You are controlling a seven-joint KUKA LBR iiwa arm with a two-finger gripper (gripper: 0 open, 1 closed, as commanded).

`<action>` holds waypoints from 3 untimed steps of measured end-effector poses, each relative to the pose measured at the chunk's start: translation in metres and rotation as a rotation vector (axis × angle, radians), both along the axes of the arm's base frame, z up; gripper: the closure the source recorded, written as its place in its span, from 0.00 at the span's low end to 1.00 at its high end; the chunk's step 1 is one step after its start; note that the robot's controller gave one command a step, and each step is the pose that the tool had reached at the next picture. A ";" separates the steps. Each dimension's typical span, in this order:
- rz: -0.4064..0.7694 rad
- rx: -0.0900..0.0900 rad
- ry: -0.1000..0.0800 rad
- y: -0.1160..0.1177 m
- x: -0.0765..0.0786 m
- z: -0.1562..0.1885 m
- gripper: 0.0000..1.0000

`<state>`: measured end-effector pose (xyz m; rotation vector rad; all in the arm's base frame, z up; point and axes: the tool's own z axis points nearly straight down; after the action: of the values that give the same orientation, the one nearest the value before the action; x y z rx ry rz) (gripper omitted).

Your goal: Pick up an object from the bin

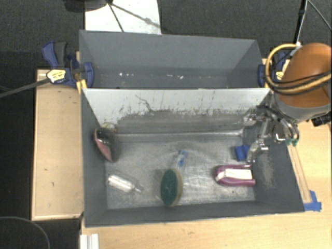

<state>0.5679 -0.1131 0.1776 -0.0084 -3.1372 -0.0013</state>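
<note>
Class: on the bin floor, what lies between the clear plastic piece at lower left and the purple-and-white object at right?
In the camera view, a dark green oval object lies between the clear piece and the purple-and-white object.

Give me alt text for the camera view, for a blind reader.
The robot's hand hangs at the right of the grey bin, beside a small blue piece and a purple-and-white block. Further left lie a green disc, a clear vial and a dark pinkish object.
</note>
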 end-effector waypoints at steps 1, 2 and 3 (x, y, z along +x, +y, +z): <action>-0.036 -0.002 -0.016 -0.025 0.013 -0.090 0.00; -0.037 0.011 -0.004 -0.033 0.019 -0.097 0.00; 0.274 0.011 -0.021 -0.028 0.009 -0.092 0.00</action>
<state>0.5769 -0.1409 0.0857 0.4234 -3.1297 -0.0182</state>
